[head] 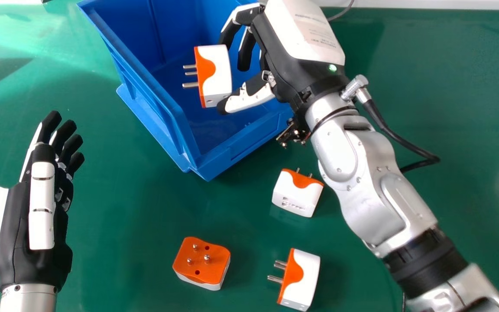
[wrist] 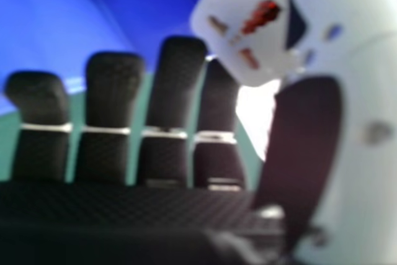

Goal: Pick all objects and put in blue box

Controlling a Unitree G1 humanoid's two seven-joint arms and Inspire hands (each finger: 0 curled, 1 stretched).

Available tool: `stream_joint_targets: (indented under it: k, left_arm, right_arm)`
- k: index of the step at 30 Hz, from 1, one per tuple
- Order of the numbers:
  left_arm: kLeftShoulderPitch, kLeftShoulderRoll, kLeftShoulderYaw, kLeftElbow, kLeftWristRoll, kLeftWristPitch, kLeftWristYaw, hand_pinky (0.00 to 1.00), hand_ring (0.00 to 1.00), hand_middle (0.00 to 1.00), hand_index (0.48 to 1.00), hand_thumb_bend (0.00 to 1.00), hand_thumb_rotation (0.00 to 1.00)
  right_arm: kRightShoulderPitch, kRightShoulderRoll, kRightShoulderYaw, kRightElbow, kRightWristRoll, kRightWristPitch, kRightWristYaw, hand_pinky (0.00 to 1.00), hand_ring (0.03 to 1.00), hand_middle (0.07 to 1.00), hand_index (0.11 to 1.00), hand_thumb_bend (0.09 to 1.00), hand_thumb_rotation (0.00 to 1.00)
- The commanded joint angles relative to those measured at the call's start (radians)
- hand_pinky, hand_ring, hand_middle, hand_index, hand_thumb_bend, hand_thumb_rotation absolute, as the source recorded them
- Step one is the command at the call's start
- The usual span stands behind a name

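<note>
Over the blue box point(head: 169, 113) my right hand point(head: 282, 65) is shut on a white and orange plug adapter point(head: 218, 73), held between thumb and fingers with its prongs facing left. In the right hand view that adapter point(wrist: 239, 23) lies against the thumb of my right hand point(wrist: 173, 85), with the blue box point(wrist: 142, 4) behind. Three adapters rest on the green table: one point(head: 296, 195) near the box's front corner, one point(head: 202, 263) with prongs up, and one point(head: 305, 279) on its side. My left hand point(head: 13, 229) is open at the left, fingers straight.
The green table point(head: 115, 225) surrounds the box. My right forearm crosses the right half of the head view, above the table, passing close to the adapter near the box corner. A black cable point(head: 399, 136) loops out beside that forearm.
</note>
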Motion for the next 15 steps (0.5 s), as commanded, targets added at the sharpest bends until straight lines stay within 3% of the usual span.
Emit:
stream_joint_targets:
  k: [1,4,7,12,15]
  left_arm:
    - [0.009,0.001,0.001,-0.024,0.009,-0.006,0.002,0.94,0.93,0.93,0.934,0.48,0.94]
    - [0.011,0.002,0.000,-0.022,0.007,-0.013,-0.001,0.94,0.93,0.93,0.935,0.48,0.94]
    - [0.014,-0.002,-0.002,-0.027,0.012,-0.014,0.004,0.94,0.93,0.93,0.936,0.48,0.95]
    - [0.021,-0.007,-0.003,-0.029,0.008,-0.016,0.004,0.94,0.93,0.93,0.937,0.48,0.95]
    - [0.020,-0.007,-0.003,-0.020,0.009,-0.027,-0.001,0.94,0.93,0.93,0.936,0.48,0.95]
  right_arm:
    - [-0.059,0.007,0.005,0.022,-0.005,-0.019,-0.033,0.17,0.217,0.380,0.500,0.510,0.00]
    - [-0.072,0.009,0.012,0.059,-0.005,-0.024,-0.045,0.18,0.237,0.386,0.505,0.511,0.00]
    - [-0.078,0.014,0.016,0.088,0.004,-0.036,-0.054,0.19,0.242,0.388,0.506,0.511,0.00]
    - [-0.102,0.019,0.039,0.158,-0.008,-0.055,-0.084,0.19,0.244,0.390,0.508,0.511,0.00]
    - [-0.124,0.023,0.054,0.205,-0.014,-0.060,-0.103,0.21,0.270,0.397,0.515,0.512,0.00]
